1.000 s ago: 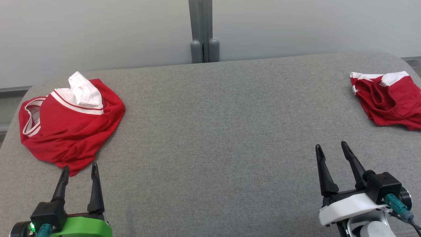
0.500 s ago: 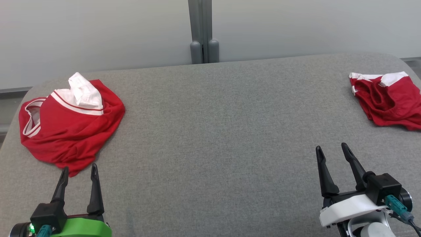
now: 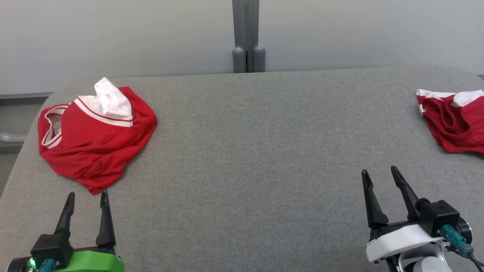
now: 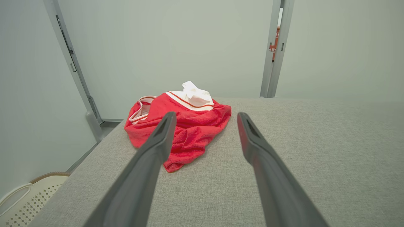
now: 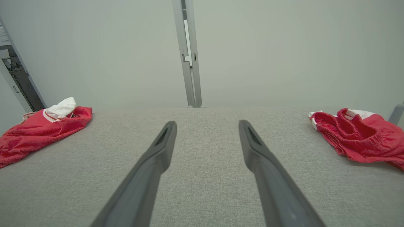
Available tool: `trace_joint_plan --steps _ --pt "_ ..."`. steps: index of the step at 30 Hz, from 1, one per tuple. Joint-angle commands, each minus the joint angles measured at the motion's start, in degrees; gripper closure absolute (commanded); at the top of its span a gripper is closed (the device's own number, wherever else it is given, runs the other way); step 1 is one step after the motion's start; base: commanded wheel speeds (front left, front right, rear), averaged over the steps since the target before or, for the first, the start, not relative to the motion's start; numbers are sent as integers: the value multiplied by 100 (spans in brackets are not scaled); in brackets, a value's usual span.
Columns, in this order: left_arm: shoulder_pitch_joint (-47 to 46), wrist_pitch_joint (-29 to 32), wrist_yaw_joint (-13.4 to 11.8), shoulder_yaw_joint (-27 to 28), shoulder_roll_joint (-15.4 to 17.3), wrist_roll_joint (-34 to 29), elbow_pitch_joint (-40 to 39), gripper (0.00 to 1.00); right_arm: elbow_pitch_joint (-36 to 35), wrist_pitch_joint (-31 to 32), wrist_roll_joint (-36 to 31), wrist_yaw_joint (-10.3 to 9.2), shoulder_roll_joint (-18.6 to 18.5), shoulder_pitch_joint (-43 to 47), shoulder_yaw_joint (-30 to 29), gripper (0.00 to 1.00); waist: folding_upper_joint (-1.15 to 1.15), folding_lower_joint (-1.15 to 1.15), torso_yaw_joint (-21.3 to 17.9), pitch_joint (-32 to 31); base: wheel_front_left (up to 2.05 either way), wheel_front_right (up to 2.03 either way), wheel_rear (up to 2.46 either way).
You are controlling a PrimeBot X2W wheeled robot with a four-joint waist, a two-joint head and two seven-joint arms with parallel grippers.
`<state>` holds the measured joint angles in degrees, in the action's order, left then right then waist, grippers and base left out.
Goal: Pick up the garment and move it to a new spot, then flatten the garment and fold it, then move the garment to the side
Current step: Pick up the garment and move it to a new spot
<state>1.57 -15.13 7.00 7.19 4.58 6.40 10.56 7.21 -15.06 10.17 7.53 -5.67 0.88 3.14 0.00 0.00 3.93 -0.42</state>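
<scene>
The crumpled red garment with white trim (image 3: 96,145) lies at the left of the grey cloth-covered desk (image 3: 249,151), its near corner just ahead of the left gripper (image 3: 87,192) and well apart from the right gripper (image 3: 379,170), both pairs of fingers spread and empty.

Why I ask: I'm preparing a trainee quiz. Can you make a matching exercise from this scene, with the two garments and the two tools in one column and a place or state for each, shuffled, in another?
Column one
1. garment with a white bunch on top
2. garment cut by the head view's edge
3. left tool
4. right tool

Column two
a. open, white mount behind it
b. left side of the grey surface, just beyond a tool's tips
c. open, green mount behind it
d. far right of the grey surface

Pairs: 1-b, 2-d, 3-c, 4-a
</scene>
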Motion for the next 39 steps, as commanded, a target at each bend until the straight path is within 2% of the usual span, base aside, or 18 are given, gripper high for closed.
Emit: trace_joint_plan --steps 1,8,25,32,39 --pt "44 0 -29 16 58 3 2 0 23 -15 17 -7 2 23 6 0 0 0 135 -6 0 0 0" --pt "65 0 -55 91 126 46 21 0 87 -15 39 -7 19 61 59 0 0 0 539 -6 0 0 0" --pt "98 0 -168 204 249 135 59 0 195 -15 17 -7 73 -31 104 0 0 0 1848 111 0 0 0" --pt "98 0 -200 246 265 194 61 0 234 -15 -20 -7 60 -89 112 0 0 0 2150 182 0 0 0" --pt "131 0 -235 265 249 228 65 0 271 -15 -2 -8 42 -121 160 0 0 0 2250 185 0 0 0"
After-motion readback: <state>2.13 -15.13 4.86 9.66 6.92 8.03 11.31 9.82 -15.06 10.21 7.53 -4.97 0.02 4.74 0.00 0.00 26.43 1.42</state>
